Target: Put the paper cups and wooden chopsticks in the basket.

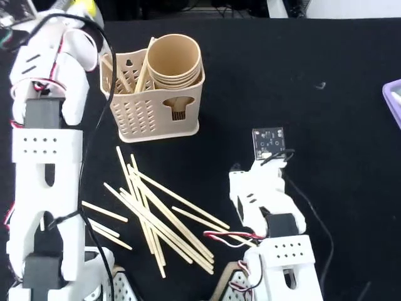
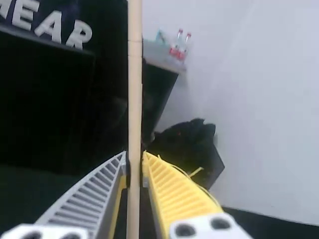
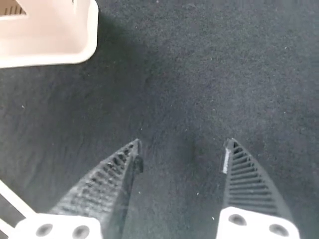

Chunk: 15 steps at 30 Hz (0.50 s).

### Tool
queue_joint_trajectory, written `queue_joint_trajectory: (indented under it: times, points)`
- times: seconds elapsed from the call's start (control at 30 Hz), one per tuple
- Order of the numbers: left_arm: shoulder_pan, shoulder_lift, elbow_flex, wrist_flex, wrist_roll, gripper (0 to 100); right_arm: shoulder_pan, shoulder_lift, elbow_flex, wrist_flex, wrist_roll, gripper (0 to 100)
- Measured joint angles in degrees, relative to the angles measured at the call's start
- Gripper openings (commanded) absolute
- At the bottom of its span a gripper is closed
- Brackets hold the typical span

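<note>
A beige perforated basket [image 1: 153, 103] stands at the back of the black table. Stacked paper cups [image 1: 175, 59] sit in one of its compartments and a few wooden chopsticks [image 1: 124, 76] lean in the other. Several loose chopsticks [image 1: 156, 213] lie in a pile on the cloth in front of it. My left gripper [image 2: 134, 160] is shut on one chopstick [image 2: 134, 89], which sticks straight out past the fingertips toward the room. The left arm [image 1: 47, 81] rises beside the basket. My right gripper [image 3: 183, 147] hangs open over bare cloth, with a basket corner [image 3: 55, 40] nearby.
A purple object [image 1: 393, 100] shows at the table's right edge. The right arm [image 1: 266, 207] stands to the right of the chopstick pile. One chopstick end [image 3: 10, 204] lies close beside the right gripper. Black cloth stretches to the right of the basket.
</note>
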Motion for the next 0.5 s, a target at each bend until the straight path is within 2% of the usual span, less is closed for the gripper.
queue_joint_trajectory:
  times: [0.17,0.33,0.5]
  points:
    - [0.0,0.6,4.7,0.0,0.0,4,0.0,0.0,0.0,0.0,0.0,26.1]
    - [0.0,0.8,5.9,0.0,0.1,11,0.0,0.0,0.0,0.0,0.0,26.1]
    - [0.0,0.8,5.9,1.1,0.3,11,0.0,0.0,0.0,0.0,0.0,26.1]
